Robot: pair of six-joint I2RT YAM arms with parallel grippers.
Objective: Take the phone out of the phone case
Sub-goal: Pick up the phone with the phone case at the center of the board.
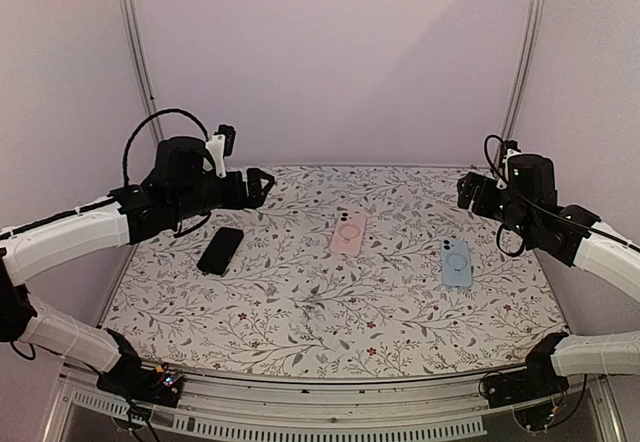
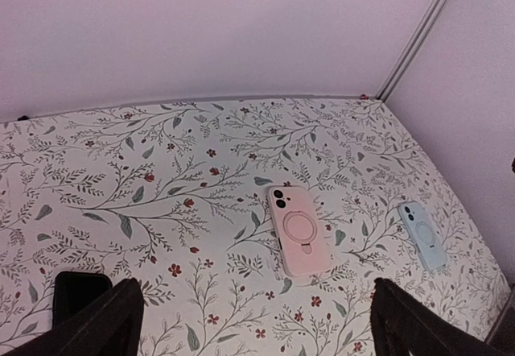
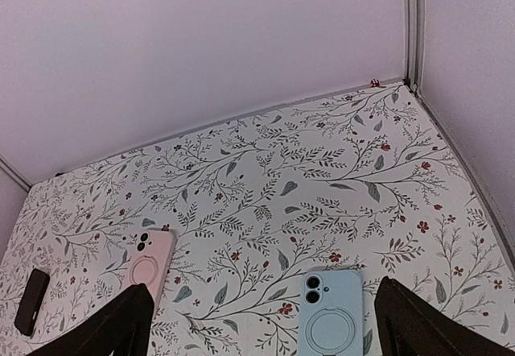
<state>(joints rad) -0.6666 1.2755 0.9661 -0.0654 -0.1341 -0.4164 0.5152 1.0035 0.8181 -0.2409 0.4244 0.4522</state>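
Note:
A pink phone case (image 1: 348, 234) with a ring on its back lies face down mid-table; it also shows in the left wrist view (image 2: 299, 232) and the right wrist view (image 3: 148, 267). A light blue case (image 1: 457, 264) lies to its right, also in the left wrist view (image 2: 423, 234) and right wrist view (image 3: 331, 310). A black phone (image 1: 221, 250) lies at the left, partly seen in the left wrist view (image 2: 78, 291) and right wrist view (image 3: 32, 300). My left gripper (image 1: 262, 187) is open, raised above the back left. My right gripper (image 1: 466, 190) is open, raised above the back right. Both are empty.
The floral table cover (image 1: 300, 302) ends at a metal rail along the near edge. Purple walls and two upright metal posts (image 1: 525, 57) enclose the back and sides.

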